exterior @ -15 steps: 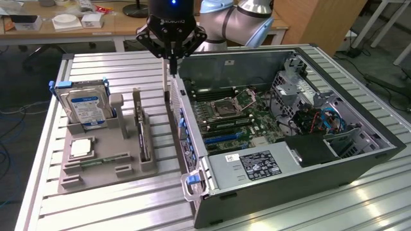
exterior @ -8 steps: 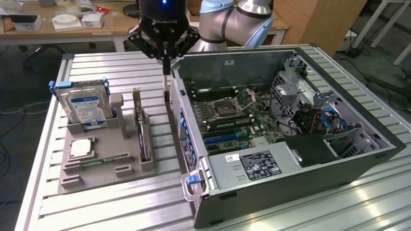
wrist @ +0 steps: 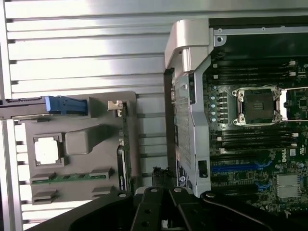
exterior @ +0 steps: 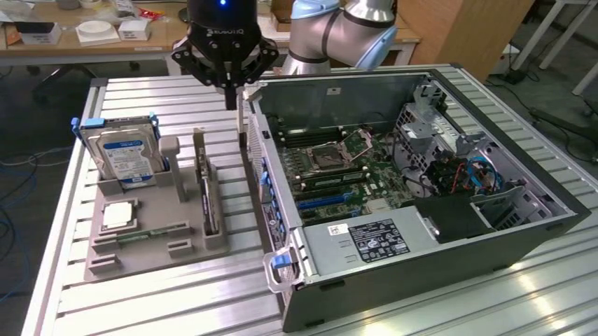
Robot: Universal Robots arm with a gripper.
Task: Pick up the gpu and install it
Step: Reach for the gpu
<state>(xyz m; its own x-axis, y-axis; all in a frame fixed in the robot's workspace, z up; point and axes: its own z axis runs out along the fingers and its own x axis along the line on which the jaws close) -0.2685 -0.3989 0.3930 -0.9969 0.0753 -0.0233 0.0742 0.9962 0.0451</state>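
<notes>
While the gpu (exterior: pixel 209 199) stands edge-on in the tray (exterior: pixel 150 255), the closed, empty hand (exterior: pixel 231 98) hovers well apart.

The 1 arm (exterior: pixel 341 31) is bending over, its wrist pointing straight down. The black gripper (exterior: pixel 230 94) is hanging vertically, its 2 fingers pressing together at the tips (gripping nothing), linkages splaying outward above them.

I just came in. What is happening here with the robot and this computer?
A robot arm is working beside an open computer case. Its gripper is shut, with nothing in it, and hangs above the table near the case and a grey tray. The gpu stands on its edge in that tray, not yet picked up.
</notes>
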